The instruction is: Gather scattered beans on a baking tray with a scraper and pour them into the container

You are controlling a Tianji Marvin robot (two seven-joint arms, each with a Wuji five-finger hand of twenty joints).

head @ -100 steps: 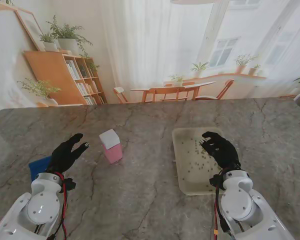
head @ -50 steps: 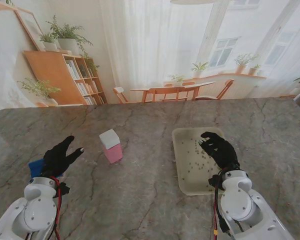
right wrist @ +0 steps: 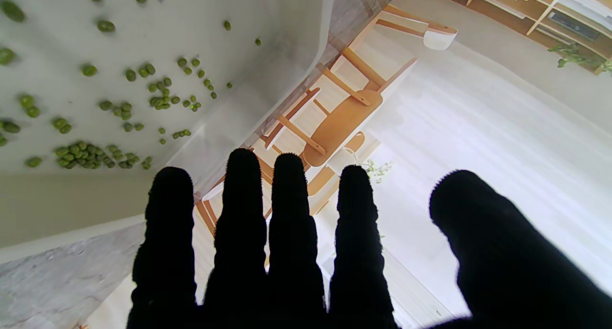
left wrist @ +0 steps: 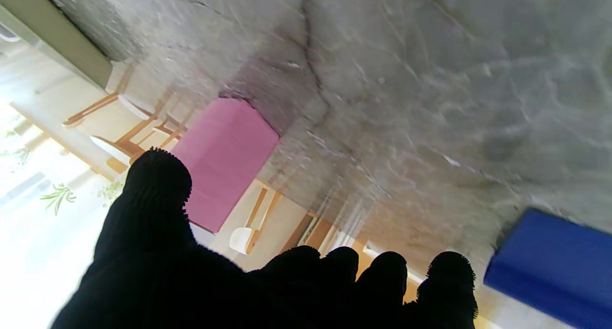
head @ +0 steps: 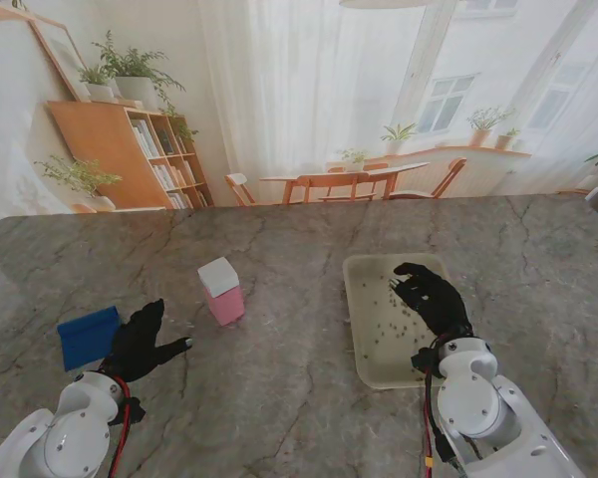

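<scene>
Since the earlier frame your left hand has drawn back toward you and to the right, so the blue scraper it was covering now lies fully in sight just to its left. Your right hand has barely moved and hangs over the tray as before.

Largest first: the grey marble table fills the scene from near to far. On its right half sits the pale baking tray, its long side running away from you. Left of the tray, well apart from it, stands the pink container with its white top; in the left wrist view it shows as a pink block past the thumb. The scraper lies flat on the left near side, just beside your left hand; whether they touch you cannot tell.

Your left hand holds nothing, thumb spread wide to the right and fingers nearly straight. Your right hand also holds nothing, its fingers part curled and slightly apart above the tray floor.

Smallest: the green beans lie scattered across the tray, some in a small cluster, most loose.
</scene>
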